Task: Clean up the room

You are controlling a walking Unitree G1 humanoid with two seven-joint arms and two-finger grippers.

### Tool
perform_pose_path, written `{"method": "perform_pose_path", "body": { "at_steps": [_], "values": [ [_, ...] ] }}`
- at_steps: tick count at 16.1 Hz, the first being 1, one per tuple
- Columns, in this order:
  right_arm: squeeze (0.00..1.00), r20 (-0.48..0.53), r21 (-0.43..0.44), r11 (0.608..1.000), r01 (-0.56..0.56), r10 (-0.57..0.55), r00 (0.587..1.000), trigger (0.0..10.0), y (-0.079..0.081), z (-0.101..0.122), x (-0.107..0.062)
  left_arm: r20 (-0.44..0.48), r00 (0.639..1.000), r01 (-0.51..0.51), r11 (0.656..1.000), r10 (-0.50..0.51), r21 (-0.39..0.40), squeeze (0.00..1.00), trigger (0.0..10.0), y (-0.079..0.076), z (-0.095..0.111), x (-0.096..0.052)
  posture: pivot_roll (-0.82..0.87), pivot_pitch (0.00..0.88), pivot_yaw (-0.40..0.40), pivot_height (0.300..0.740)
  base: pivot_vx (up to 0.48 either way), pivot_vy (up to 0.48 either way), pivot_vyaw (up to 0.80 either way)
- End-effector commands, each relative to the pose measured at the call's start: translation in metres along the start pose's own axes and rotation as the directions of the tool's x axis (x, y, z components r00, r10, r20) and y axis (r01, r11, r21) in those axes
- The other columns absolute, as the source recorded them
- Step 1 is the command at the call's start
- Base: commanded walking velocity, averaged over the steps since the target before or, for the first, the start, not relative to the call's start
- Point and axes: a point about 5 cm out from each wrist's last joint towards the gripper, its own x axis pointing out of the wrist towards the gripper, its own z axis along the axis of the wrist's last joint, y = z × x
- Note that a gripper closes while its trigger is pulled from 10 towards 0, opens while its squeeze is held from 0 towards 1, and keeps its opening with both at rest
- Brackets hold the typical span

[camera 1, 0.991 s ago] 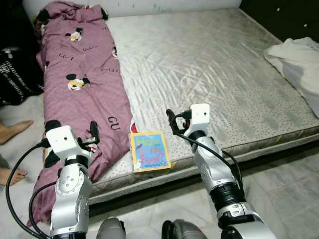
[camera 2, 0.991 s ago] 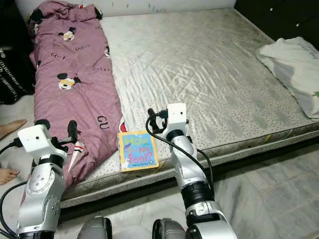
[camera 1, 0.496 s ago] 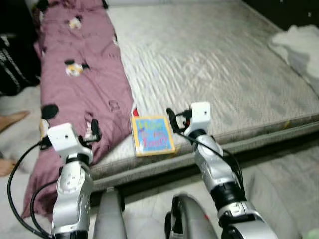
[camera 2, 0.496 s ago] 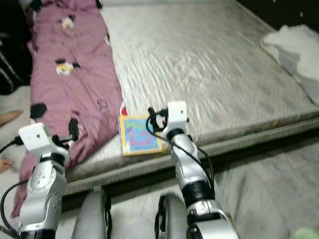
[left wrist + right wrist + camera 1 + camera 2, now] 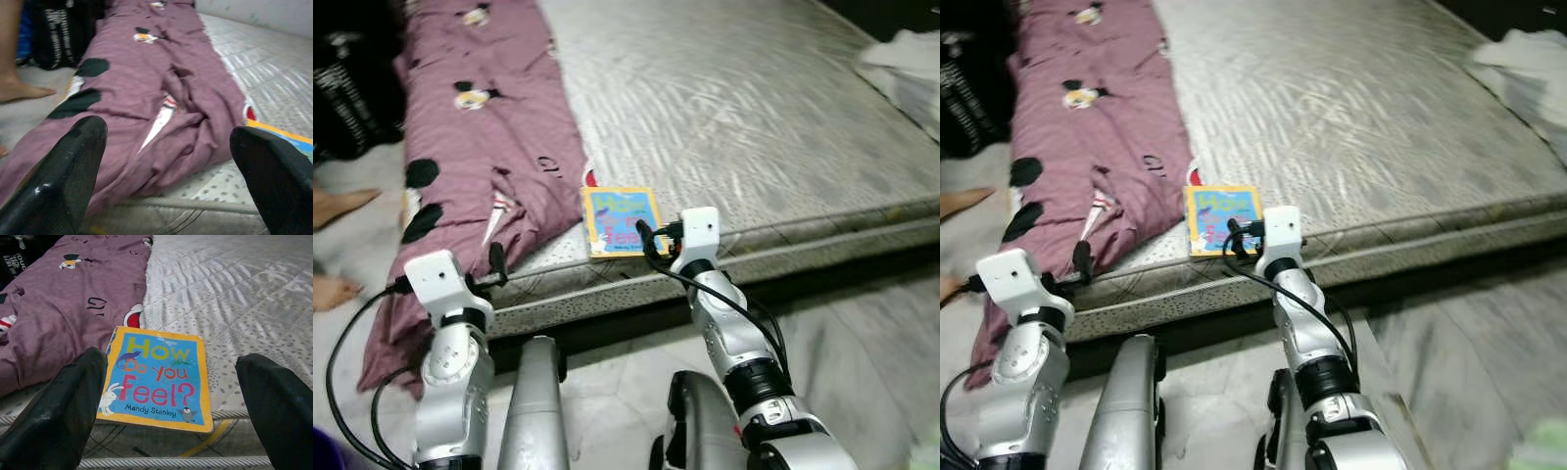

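A book [image 5: 155, 379] lies flat, cover up, on the mattress [image 5: 734, 108], close to the mattress's near edge and toward its left half. Cover is blue with a yellow border; title reads "How Do You Feel?" (author line "Mandy Stanley" beneath). Long axis runs from the near edge toward the far edge of the mattress, slightly skewed; the title's top points to the far edge, so the text reads upright from the robot's side. Spine side faces left, toward a purple blanket [image 5: 484, 147] printed with cartoon mice, which lies along the mattress's left edge and hangs over the near left corner. The blanket's edge sits just beside the book's far left corner; contact cannot be told.

Right gripper [image 5: 171, 396] is held just short of the near edge, aimed at the book, fingers [image 5: 54, 416] spread wide apart with the book between them in the wrist view, not touching it.

Left gripper [image 5: 166, 171] is aimed at the draped blanket at the near left corner, fingers [image 5: 58, 171] likewise wide apart, holding nothing.

A person's bare feet [image 5: 335, 206] stand on the floor left of the mattress. White cloth [image 5: 906, 69] lies at the far right edge.
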Motion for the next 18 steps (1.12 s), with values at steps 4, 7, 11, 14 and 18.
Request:
{"method": "perform_pose_path", "body": {
  "at_steps": [4,7,11,14,18],
  "values": [
    [0.00,0.018,-0.029,1.000,-0.002,0.002,1.000,10.0,-0.0034,0.0050,0.0022,0.024,1.000,0.016,1.000,-0.015,-0.010,0.00,10.0,-0.0066,0.0055,0.0016,0.11,0.136,-0.055,0.585,0.000,0.000,0.00],
    [0.00,0.017,-0.018,1.000,-0.006,0.006,1.000,10.0,-0.0028,0.0047,0.0027,0.029,0.999,0.021,1.000,-0.020,-0.014,0.00,10.0,-0.0066,0.0061,0.0020,0.11,0.131,-0.054,0.560,0.000,0.000,0.00],
    [0.00,0.015,-0.017,1.000,-0.010,0.010,1.000,10.0,-0.0025,0.0043,0.0030,0.044,0.998,0.035,0.999,-0.034,-0.022,0.00,10.0,-0.0077,0.0078,0.0018,0.11,0.126,-0.055,0.560,0.000,0.000,0.00],
    [0.00,0.011,-0.016,1.000,-0.012,0.013,1.000,10.0,-0.0025,0.0035,0.0032,0.049,0.998,0.041,0.999,-0.039,-0.034,0.00,10.0,-0.0081,0.0081,0.0012,0.11,0.123,-0.056,0.560,0.000,0.000,0.00],
    [0.00,0.009,-0.009,1.000,-0.013,0.013,1.000,10.0,-0.0027,0.0029,0.0032,0.046,0.998,0.045,0.998,-0.044,-0.035,0.00,10.0,-0.0084,0.0073,0.0014,0.11,0.122,-0.057,0.560,0.000,0.000,0.00]
  ]
}}
